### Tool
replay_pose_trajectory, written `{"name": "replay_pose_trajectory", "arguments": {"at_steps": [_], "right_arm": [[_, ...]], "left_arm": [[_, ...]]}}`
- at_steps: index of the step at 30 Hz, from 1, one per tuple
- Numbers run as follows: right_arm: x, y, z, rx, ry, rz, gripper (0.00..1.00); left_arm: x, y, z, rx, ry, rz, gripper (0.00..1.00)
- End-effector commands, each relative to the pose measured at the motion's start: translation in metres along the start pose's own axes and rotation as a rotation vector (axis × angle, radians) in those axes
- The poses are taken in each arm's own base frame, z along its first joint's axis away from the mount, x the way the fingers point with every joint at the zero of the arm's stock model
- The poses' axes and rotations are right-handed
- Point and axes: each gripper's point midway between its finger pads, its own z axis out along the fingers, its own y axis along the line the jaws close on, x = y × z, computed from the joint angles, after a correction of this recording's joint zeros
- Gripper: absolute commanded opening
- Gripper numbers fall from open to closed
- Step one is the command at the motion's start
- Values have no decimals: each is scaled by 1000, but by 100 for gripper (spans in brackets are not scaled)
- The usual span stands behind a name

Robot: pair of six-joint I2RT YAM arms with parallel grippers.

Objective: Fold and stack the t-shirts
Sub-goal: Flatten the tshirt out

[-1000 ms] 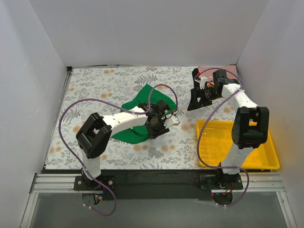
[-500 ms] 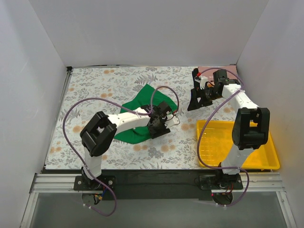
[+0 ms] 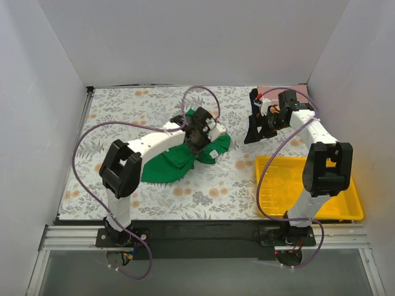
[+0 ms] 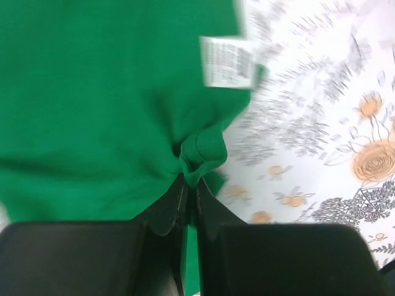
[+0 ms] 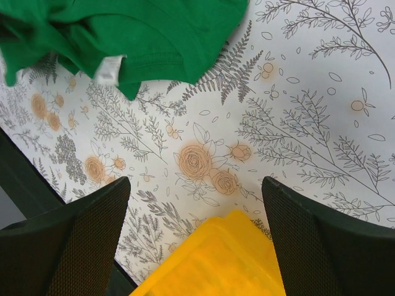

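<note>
The left claw is pressed together on a small bunched fold of the green shirt. In the left wrist view the two fingers meet with the rolled edge of cloth pinched right at their tips. Beyond that pinch the shirt spreads out wide and fills most of the view to the claw's left. A white label sits on the cloth ahead of the fingertips and a little to the right. The floral counter shows bare on the claw's right.

From above, the shirt is gathered under the left claw. Its bulk lies on the counter behind and to the left of the claw, along the arm.

The right claw hangs well apart from the left one, with its fingers spread wide and nothing between them. In the right wrist view only counter lies between the fingertips. A corner of the yellow tray sits just below the claw. The green shirt, label and all, lies further out at the top of that view. A strip of pink shirt shows behind the right claw at the far corner, mostly hidden by the arm.
</note>
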Motion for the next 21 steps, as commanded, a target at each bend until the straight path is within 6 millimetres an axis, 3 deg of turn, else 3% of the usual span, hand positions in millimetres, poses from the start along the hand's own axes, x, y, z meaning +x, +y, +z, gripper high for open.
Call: {"name": "replay_pose_trajectory", "arguments": {"at_steps": [1,2,3,5,6,8,9,11,13,15,17,21], "right_arm": [[-12,7,-12,4,-50,-50,93],[-12,7,-12,2,-48,-52,93],[-11,7,-11,1,-48,-50,93],[-8,7,-8,-10,-39,-42,93],[-8,9,-5,-15,-34,-46,92],[-4,10,1,-19,-17,-46,92],[-3,15,6,-29,-6,-59,92],[0,22,17,-38,16,-77,91],[2,27,27,-47,33,-86,91],[4,34,41,-54,63,-108,90],[8,35,53,-55,95,-112,88],[13,49,81,-72,151,-152,82]], "left_arm": [[-19,77,-116,-74,-238,-258,0],[-7,87,-128,-80,-247,-295,0],[26,109,-143,-115,-237,-377,0],[67,120,-149,-132,-190,-420,0],[115,130,-141,-139,-123,-517,0],[159,139,-147,-179,-93,-578,0],[207,142,-139,-182,-34,-688,0],[250,145,-134,-190,3,-773,0],[272,132,-118,-174,44,-804,0],[280,132,-112,-202,51,-805,0],[304,124,-104,-226,132,-835,0],[326,123,-99,-234,187,-885,0]]}}
